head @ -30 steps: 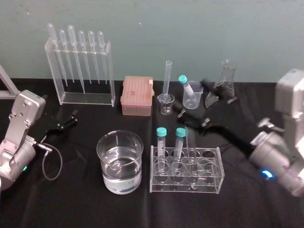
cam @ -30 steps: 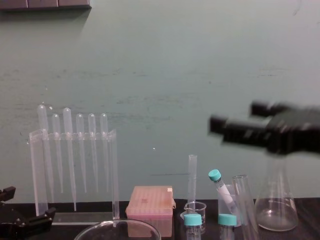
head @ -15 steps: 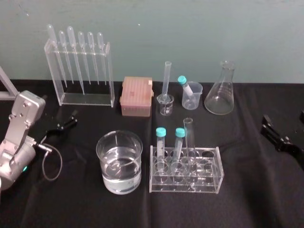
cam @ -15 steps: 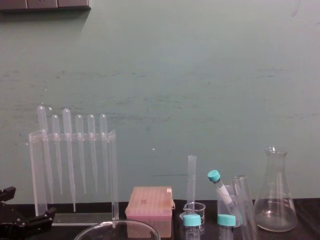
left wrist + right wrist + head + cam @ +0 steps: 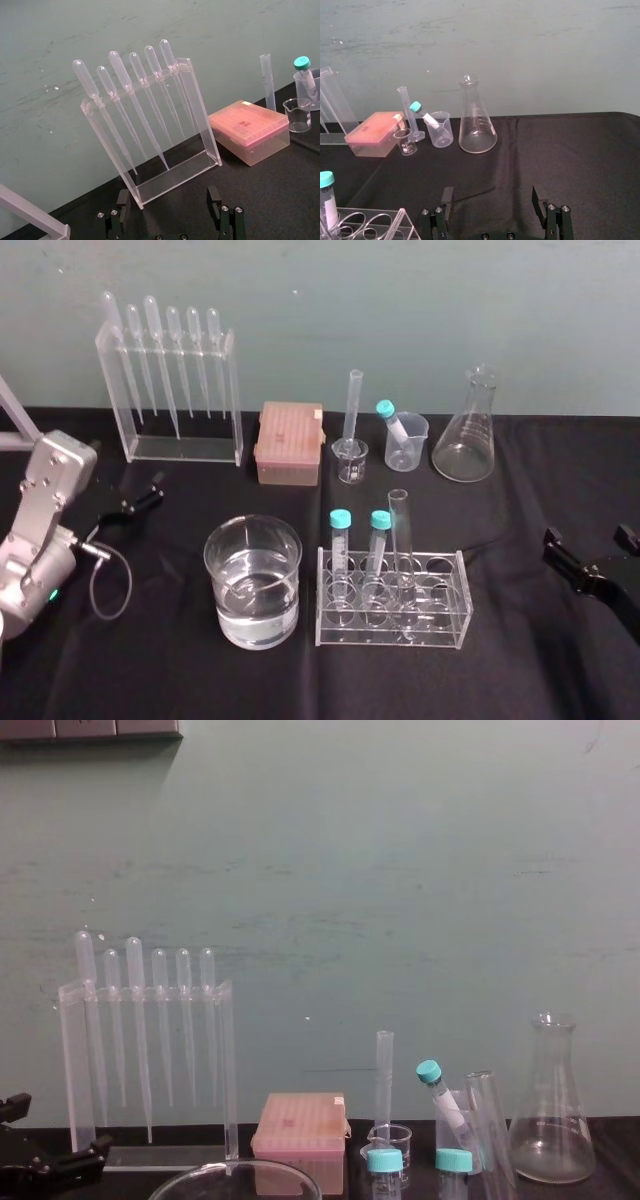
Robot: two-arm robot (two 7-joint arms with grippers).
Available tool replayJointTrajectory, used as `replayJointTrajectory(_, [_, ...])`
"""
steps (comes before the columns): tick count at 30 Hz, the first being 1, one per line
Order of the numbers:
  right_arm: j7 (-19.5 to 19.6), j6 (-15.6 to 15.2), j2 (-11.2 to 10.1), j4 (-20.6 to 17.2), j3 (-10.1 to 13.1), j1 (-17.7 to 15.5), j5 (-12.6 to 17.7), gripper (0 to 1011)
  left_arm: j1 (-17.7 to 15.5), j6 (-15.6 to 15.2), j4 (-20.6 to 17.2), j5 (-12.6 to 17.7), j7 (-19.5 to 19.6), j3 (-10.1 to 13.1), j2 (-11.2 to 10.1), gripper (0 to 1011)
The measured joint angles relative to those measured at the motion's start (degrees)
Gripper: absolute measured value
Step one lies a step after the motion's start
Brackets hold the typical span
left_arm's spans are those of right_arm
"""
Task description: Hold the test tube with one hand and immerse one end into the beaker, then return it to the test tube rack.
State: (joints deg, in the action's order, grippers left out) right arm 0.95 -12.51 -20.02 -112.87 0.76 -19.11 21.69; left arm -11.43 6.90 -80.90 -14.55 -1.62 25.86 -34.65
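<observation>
The test tube [image 5: 399, 530] stands slightly tilted in the test tube rack [image 5: 440, 632], just beside two teal-capped tubes [image 5: 379, 537], with the beaker [image 5: 252, 585] left of the rack. The right gripper [image 5: 587, 540] hangs well apart over the table's [image 5: 520, 670] right side, jaws wide; the left gripper [image 5: 156, 487] sits far left, jaws wide too. A grasp could knock the capped neighbours or drag the rack, and smooth glass may slip. The tube's bottom is lost among the rack's clear walls; the chest view cuts off rack and beaker.
</observation>
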Motion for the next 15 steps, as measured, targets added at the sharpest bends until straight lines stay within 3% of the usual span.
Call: replayJointTrajectory(15, [0.5, 0.2, -0.1, -0.5, -0.1, -0.1, -0.4, 1000, 0.0, 0.0, 0.0, 0.0, 0.0, 0.0, 0.0, 1000])
